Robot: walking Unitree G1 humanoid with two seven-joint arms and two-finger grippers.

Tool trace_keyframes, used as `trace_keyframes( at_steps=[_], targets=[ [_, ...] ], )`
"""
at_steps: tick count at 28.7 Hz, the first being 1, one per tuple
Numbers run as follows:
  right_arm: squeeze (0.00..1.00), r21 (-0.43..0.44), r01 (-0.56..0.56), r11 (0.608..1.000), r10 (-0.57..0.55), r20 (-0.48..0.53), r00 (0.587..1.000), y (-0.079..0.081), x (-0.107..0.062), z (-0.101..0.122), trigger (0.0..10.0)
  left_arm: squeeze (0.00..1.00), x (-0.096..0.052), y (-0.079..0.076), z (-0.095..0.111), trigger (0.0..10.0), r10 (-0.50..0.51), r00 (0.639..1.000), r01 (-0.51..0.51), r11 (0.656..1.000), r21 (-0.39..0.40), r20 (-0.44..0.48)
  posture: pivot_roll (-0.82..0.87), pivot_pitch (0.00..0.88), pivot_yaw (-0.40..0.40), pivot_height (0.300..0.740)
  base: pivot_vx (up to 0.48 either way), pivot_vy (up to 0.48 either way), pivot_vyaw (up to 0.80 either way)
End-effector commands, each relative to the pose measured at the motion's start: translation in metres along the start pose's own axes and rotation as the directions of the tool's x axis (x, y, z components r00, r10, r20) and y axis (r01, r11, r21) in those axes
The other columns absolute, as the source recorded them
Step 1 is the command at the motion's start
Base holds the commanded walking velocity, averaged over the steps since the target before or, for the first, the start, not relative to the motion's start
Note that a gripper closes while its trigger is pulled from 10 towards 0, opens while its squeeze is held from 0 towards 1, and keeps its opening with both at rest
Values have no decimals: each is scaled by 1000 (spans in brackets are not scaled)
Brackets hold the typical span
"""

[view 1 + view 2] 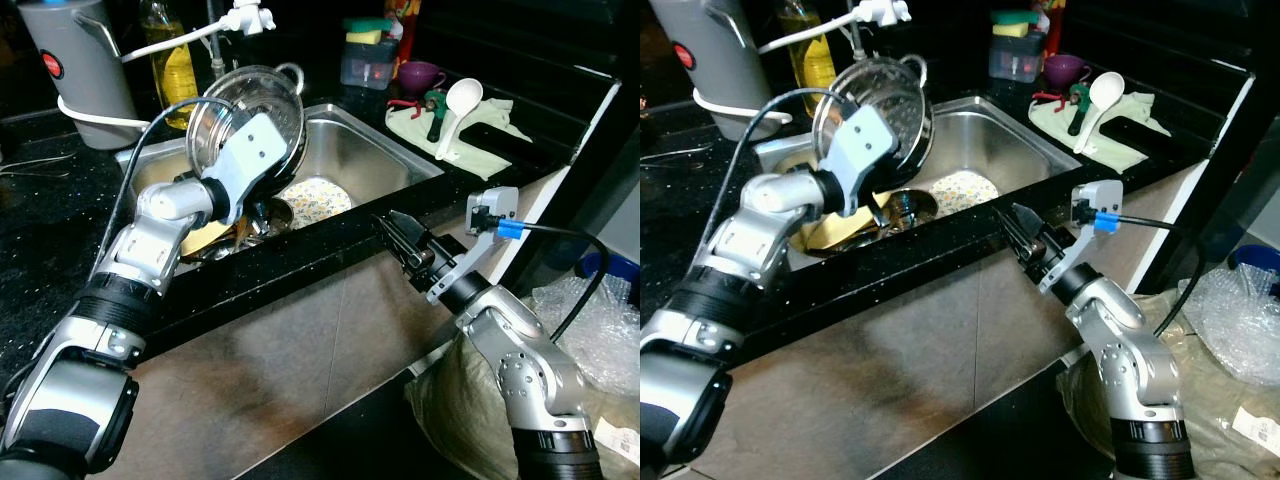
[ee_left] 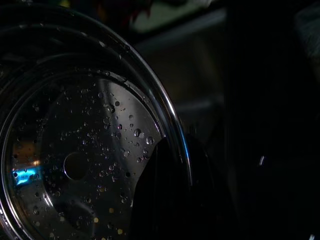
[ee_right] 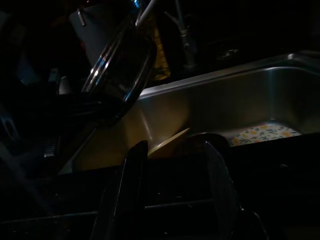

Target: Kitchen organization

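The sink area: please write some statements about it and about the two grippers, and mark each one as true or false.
1. The left gripper holds a steel pot tilted over the sink. True.
2. The right gripper holds the white ladle. False: the ladle lies on a cloth on the counter, and the right gripper hangs in front of the counter edge with nothing between its open fingers.
3. A floral plate lies in the sink. True.
4. The purple cup stands inside the sink. False: it stands on the counter behind the sink, near the ladle.
5. An oil bottle stands behind the sink. True.
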State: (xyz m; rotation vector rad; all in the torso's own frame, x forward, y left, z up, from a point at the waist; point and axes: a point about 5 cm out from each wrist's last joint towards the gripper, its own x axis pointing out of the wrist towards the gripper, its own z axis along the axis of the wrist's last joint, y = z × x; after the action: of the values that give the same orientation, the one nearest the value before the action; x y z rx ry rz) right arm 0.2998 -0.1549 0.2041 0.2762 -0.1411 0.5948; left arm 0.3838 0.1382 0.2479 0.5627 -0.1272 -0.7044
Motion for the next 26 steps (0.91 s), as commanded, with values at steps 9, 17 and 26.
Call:
trace_keyframes(
  at_steps=[9, 17, 26],
  targets=[
    [0, -32, -26, 999, 26, 4, 1000, 5, -2, 6, 10000, 0, 5, 6, -23, 10000, 80, 997, -81, 990, -115, -9, -123, 0, -13, 740, 0, 0, 0],
    [0, -43, -11, 999, 10, -12, 1000, 8, -12, 7, 10000, 0, 21, -8, -16, 10000, 15, 999, -10, 992, -122, 36, -156, 0, 4, 740, 0, 0, 0],
    [0, -42, 12, 999, -13, -36, 999, 15, -24, 5, 10000, 0, 34, -28, -12, 10000, -108, 992, 113, 989, -98, 63, -186, 0, 26, 740, 0, 0, 0]
  ],
)
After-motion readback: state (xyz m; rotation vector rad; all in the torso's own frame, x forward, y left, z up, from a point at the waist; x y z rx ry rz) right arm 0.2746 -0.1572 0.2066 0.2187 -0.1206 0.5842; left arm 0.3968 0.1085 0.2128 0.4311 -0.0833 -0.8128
